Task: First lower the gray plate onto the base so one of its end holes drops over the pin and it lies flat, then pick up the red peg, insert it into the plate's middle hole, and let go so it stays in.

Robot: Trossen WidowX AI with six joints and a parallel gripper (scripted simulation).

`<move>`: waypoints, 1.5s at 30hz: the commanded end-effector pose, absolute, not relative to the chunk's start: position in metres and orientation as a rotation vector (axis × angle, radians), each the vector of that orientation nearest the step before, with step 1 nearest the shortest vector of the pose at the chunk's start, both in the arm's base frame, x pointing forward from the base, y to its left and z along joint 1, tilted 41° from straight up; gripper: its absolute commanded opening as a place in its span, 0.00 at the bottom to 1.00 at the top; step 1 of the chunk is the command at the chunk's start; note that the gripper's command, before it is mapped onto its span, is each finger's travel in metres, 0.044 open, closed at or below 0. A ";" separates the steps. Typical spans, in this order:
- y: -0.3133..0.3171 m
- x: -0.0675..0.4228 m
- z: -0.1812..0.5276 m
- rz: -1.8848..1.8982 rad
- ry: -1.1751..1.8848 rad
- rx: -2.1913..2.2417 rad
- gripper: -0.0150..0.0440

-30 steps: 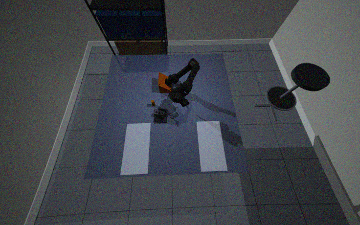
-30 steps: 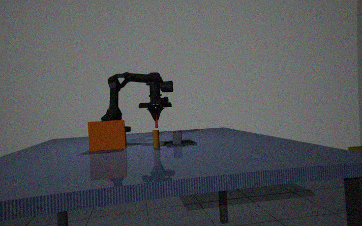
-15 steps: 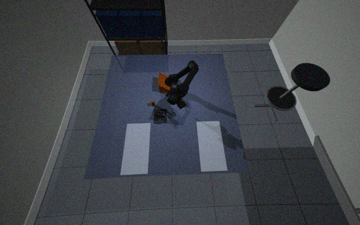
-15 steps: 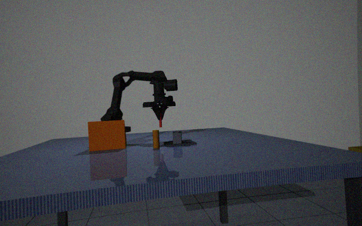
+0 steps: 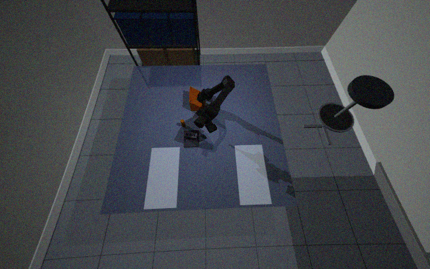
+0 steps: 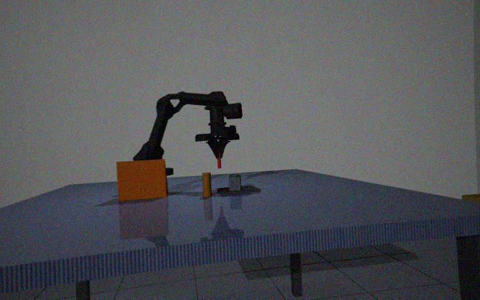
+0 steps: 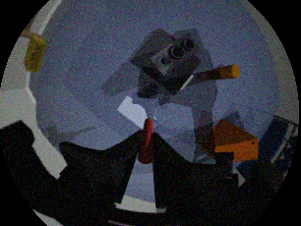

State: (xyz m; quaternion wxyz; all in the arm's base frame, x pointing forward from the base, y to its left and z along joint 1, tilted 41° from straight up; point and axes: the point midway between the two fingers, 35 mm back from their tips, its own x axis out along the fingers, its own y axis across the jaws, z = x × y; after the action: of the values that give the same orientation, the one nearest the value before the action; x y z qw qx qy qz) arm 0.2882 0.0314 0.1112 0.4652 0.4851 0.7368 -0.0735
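My gripper point(image 6: 219, 155) point(image 7: 148, 134) is shut on the red peg point(image 6: 219, 164) point(image 7: 146, 153), which points down from the fingertips, well above the table. The base point(image 5: 191, 144) point(image 6: 235, 183) stands on the table, to the right of and below the gripper in the exterior view. The gray plate point(image 7: 157, 62) shows as a strip with three holes in a row on top of the base, toward the top of the wrist view, and looks flat. Too dark and small to tell whether the pin is in an end hole. The peg is hidden in the top view.
An upright orange cylinder point(image 5: 183, 123) point(image 6: 207, 184) point(image 7: 229, 72) stands close beside the base. A larger orange box point(image 5: 194, 102) point(image 6: 141, 180) point(image 7: 238, 149) stands near the arm's foot. Two white rectangles point(image 5: 162, 178) point(image 5: 253, 176) show on the table top.
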 end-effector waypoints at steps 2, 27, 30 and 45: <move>0.022 0.298 0.104 -0.180 1.802 1.183 0.25; -0.029 0.332 0.055 -0.196 1.803 1.192 0.25; -0.035 0.335 0.048 -0.197 1.804 1.193 0.25; -0.057 0.344 0.023 -0.197 1.807 1.196 0.25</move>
State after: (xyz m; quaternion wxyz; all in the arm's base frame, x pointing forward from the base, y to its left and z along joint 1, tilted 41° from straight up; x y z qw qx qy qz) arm 0.3416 -0.0550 0.0230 0.4584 0.4902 0.7367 -0.0827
